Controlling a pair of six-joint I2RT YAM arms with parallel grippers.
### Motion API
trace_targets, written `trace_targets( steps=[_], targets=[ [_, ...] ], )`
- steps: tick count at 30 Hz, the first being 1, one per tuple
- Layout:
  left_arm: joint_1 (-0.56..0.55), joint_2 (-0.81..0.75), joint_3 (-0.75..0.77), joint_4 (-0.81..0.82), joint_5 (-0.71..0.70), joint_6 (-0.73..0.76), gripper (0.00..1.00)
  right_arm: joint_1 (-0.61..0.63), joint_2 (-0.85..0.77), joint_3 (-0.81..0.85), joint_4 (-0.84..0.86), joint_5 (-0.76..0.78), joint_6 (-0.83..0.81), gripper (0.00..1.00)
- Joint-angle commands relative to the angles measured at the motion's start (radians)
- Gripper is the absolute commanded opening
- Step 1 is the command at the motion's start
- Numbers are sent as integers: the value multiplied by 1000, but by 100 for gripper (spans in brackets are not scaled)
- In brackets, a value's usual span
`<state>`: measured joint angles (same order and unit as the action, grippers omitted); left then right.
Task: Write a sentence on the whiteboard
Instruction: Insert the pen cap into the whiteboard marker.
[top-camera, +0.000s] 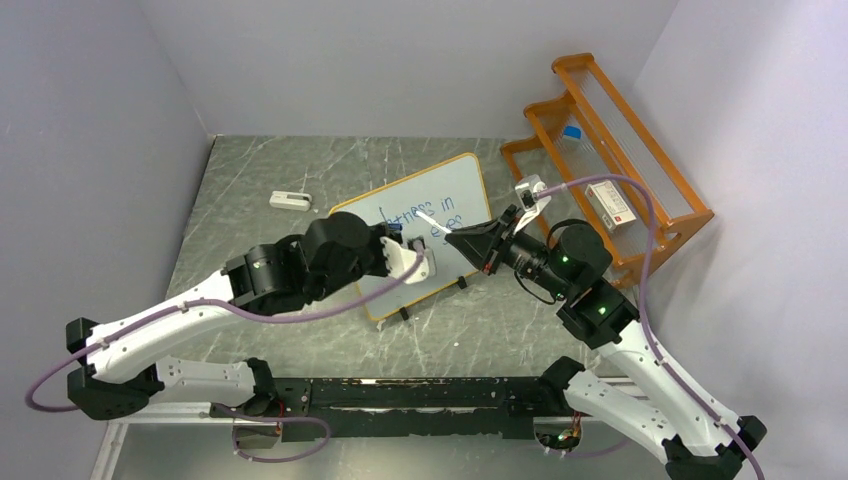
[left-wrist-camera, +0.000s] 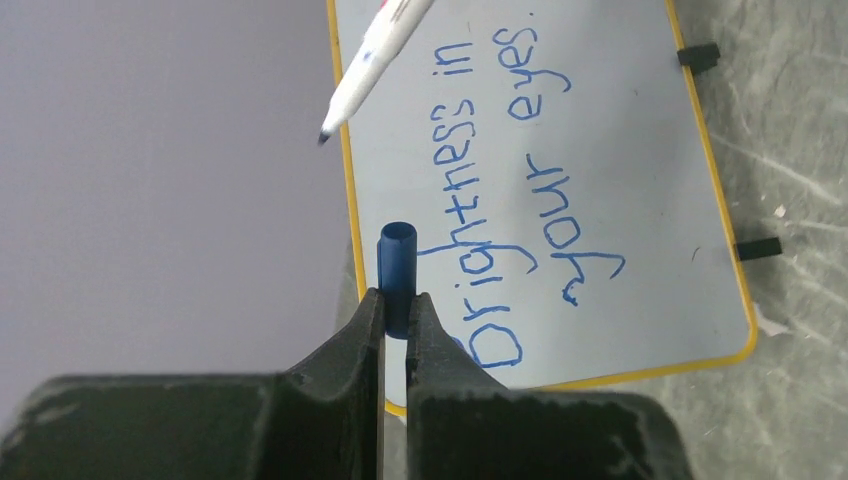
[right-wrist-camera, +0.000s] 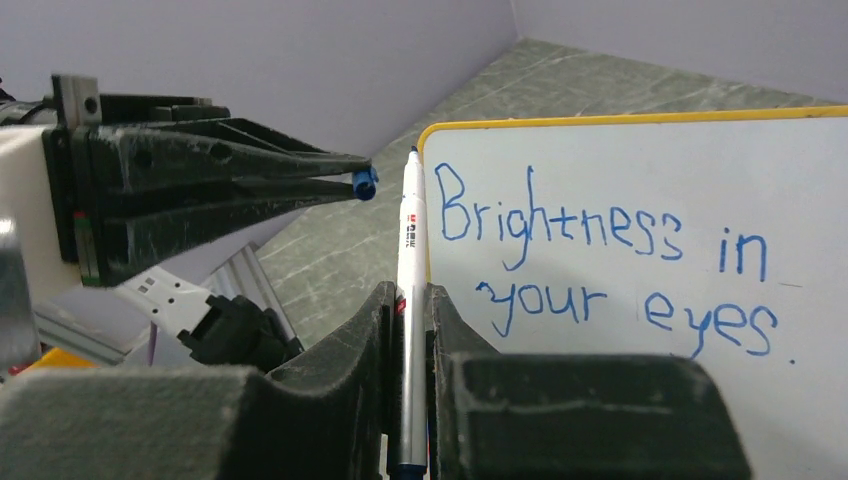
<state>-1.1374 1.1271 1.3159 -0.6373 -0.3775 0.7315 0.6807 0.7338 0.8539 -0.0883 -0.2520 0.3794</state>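
The whiteboard (top-camera: 455, 190) with its yellow frame stands tilted on the table, also in the left wrist view (left-wrist-camera: 640, 200) and the right wrist view (right-wrist-camera: 620, 170). The blue sentence (top-camera: 420, 217) reads "Brightness in your eyes." in two lines (left-wrist-camera: 500, 200) (right-wrist-camera: 600, 260). My right gripper (top-camera: 465, 240) (right-wrist-camera: 409, 295) is shut on a white marker (top-camera: 428, 218) (right-wrist-camera: 411, 240) (left-wrist-camera: 372, 55), whose bare tip hangs off the board near its edge. My left gripper (top-camera: 396, 232) (left-wrist-camera: 397, 300) is shut on the blue marker cap (left-wrist-camera: 397, 262) (right-wrist-camera: 365, 182), just left of the marker tip.
A small white eraser (top-camera: 289, 200) lies on the table left of the board. An orange rack (top-camera: 573, 66) stands at the back right holding a white box (top-camera: 613, 207) and a blue-capped item (top-camera: 572, 135). Grey walls enclose the table on three sides.
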Motion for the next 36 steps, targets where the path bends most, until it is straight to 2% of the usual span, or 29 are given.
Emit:
trace_targets(
  steps=[1,12,36],
  targets=[
    [-60,4,46,-26,-147,157,5,3,7,31,9,-65,-3,0],
    [-89,34,97,-90,-159,211,5,3,-17,61,-80,-128,-50,0],
    [-130,61,114,-126,-151,205,5,4,20,79,-110,-196,-55,0]
  ],
)
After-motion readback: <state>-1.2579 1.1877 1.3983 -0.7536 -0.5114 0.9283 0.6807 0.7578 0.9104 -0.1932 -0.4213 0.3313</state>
